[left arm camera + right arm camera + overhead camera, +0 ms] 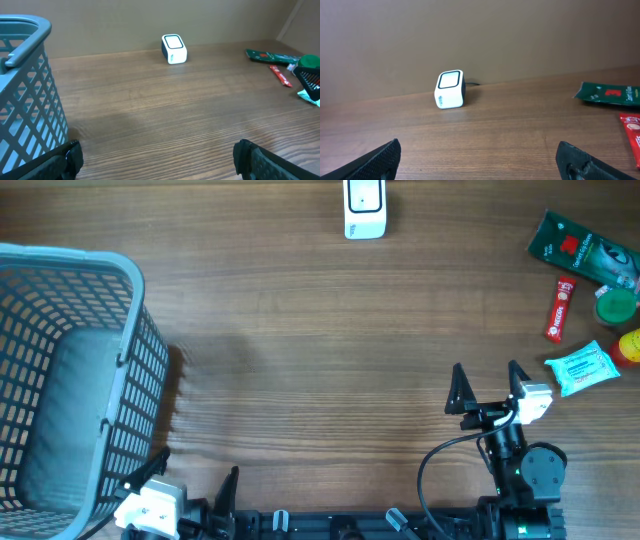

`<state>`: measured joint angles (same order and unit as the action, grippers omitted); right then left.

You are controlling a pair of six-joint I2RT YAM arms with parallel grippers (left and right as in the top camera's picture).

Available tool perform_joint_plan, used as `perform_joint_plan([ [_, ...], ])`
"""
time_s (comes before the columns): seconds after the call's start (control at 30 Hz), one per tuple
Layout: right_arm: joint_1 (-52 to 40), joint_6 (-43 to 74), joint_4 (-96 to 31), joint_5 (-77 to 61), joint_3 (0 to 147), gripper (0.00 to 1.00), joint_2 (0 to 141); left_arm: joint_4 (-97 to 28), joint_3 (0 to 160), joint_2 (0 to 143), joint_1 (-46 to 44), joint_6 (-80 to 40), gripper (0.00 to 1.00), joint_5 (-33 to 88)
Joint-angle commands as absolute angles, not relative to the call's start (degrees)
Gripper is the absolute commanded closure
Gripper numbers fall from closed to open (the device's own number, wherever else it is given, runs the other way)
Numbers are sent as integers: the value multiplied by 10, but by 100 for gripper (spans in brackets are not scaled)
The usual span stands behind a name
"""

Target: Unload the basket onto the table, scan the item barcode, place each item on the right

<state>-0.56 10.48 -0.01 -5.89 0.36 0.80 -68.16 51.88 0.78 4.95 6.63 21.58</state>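
Observation:
A white barcode scanner (364,208) stands at the far edge of the table, its window facing me; it also shows in the left wrist view (174,48) and the right wrist view (450,89). Several items lie at the right: a green packet (583,248), a red tube (559,310), a light blue packet (581,368), a green-lidded thing (615,304) and a yellow thing (631,345). My right gripper (487,375) is open and empty, just left of the blue packet. My left gripper (198,467) is open and empty at the near edge, beside the basket.
A grey-blue mesh basket (140,380) fills the left side, its wall close to my left fingers (70,156). Bare wood lies between the grippers and the scanner. The green packet (610,94) and red tube (632,135) lie ahead to the right of my right gripper (479,157).

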Motion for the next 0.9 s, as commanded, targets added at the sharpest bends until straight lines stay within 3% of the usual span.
perform_joint_plan([
  [0.0,-1,111,1,-47,3,0,10,-680,517,4,47,73,0,225],
  [0.27,-1,111,1,-47,3,0,10,-630,493,3,42,73,0,207],
  [0.6,-1,111,1,-47,3,0,10,-102,100,2,40,-5,0,205],
  [0.87,-1,111,1,-47,3,1,10,-72,41,2,40,-5,0,97],
])
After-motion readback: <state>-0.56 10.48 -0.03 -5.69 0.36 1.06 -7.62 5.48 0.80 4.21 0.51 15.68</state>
